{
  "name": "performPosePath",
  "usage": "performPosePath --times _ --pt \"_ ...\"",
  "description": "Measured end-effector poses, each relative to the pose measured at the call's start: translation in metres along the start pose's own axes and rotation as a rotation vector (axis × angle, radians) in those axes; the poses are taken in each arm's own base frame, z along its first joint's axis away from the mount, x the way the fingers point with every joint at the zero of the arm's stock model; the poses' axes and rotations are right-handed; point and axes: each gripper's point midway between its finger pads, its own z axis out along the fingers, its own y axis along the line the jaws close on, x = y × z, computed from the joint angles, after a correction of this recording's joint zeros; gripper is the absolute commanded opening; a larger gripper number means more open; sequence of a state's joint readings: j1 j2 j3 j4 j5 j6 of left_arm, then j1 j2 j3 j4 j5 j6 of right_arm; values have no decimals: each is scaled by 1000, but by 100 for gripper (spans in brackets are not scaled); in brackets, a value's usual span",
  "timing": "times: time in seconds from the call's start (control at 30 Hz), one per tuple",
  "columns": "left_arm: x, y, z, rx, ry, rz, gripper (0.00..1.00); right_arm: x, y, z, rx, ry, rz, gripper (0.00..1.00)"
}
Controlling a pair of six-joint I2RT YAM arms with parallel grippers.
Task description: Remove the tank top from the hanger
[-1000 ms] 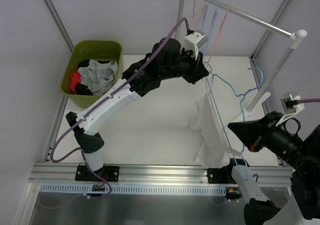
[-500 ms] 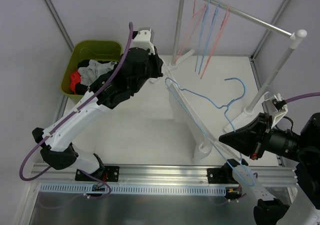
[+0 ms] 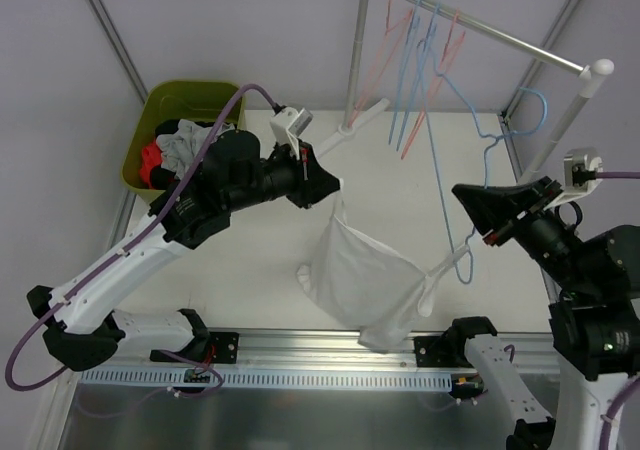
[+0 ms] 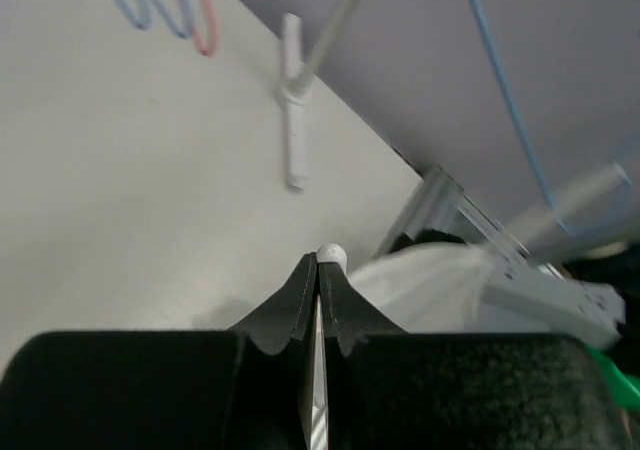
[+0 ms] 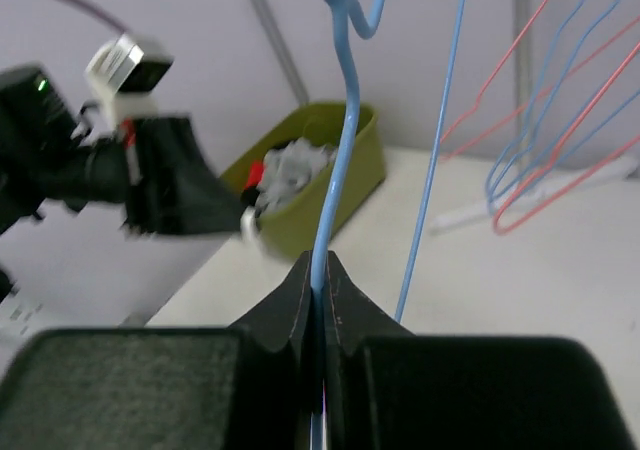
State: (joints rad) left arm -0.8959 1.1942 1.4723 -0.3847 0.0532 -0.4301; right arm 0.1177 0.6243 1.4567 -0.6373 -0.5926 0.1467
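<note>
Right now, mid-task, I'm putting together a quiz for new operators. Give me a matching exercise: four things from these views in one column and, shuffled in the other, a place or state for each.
Things:
1. tank top
2. blue hanger
3. green bin
4. rack rail

Places or states:
A. carries spare hangers
B. pinched by the left end effector
C. holds crumpled clothes
D. clamped in the right end effector

Pairs: 1-B, 2-D, 3-C, 4-A
</note>
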Motion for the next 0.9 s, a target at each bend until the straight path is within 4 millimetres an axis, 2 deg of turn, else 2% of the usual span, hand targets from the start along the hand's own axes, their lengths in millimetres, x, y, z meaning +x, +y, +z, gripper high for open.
performPosePath --times 0.07,0.13,0.23,0.3,0.37,0.43,0.5,0.57,0.73,0.87,0.9 --pt "11 -27 -5 157 52 6 0 -20 -17 16 31 -125 -28 0" --pt "27 -49 -9 308 122 11 0 -49 -24 27 34 -274 -88 0" --pt "66 -62 -11 459 261 -6 0 -91 -30 30 49 -485 -202 0" --pt "95 -52 -6 448 336 -33 0 -112 -27 25 65 -568 -281 0" --pt "126 -31 0 371 400 -64 0 -129 -23 16 93 -626 -364 0" --pt "149 -7 6 262 434 -91 0 -137 -20 4 129 -663 -439 0" --pt "163 17 10 134 447 -111 0 -137 -20 -8 168 -677 -495 1" --pt "166 37 12 15 435 -121 0 -131 -22 -24 218 -690 -518 0" --pt "164 80 9 -245 394 -123 0 -104 -29 -52 335 -558 -377 0" --pt "169 96 15 -335 418 -107 16 -70 -30 -68 382 -406 -199 0" --pt "171 99 18 -347 430 -105 24 -62 -31 -69 391 -375 -161 0"
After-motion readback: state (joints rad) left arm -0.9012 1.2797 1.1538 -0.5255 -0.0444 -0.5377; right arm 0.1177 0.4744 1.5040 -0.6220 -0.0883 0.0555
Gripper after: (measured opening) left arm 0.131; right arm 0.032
